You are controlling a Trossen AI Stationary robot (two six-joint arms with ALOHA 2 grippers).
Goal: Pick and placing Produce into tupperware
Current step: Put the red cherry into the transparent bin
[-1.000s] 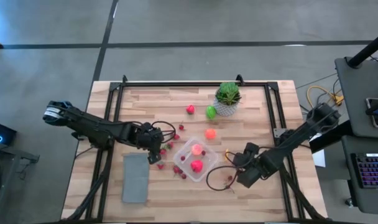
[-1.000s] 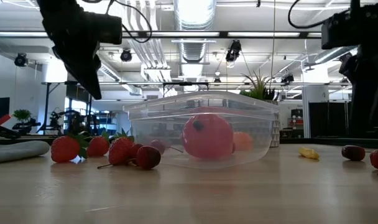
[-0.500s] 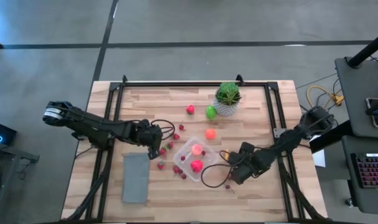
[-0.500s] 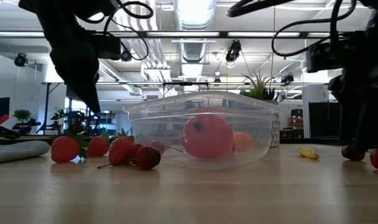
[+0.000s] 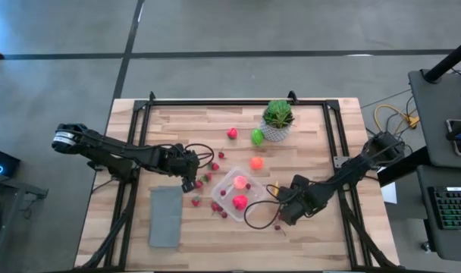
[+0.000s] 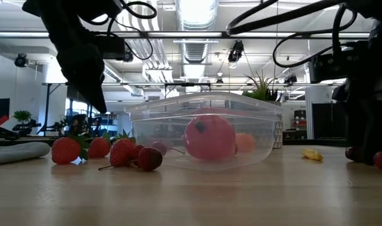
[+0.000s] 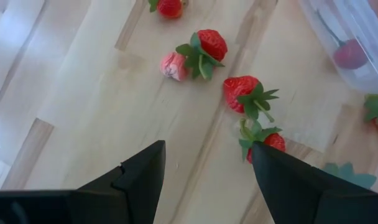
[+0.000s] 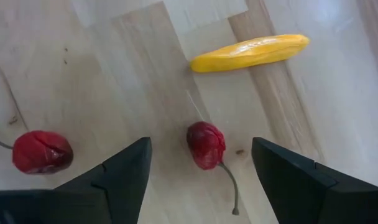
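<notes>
Two pincers spread over a cherry lower right of the box; next I drop and pinch it. My left pincer gapes above strawberries, empty.

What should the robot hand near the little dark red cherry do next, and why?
Probably lower the right gripper straight down and close on the small dark red cherry with a thin stem. The fingers stand open with the cherry lying loose on the wooden table between them, beside the long yellow piece. The clear plastic tupperware box is close by for dropping it in.
</notes>
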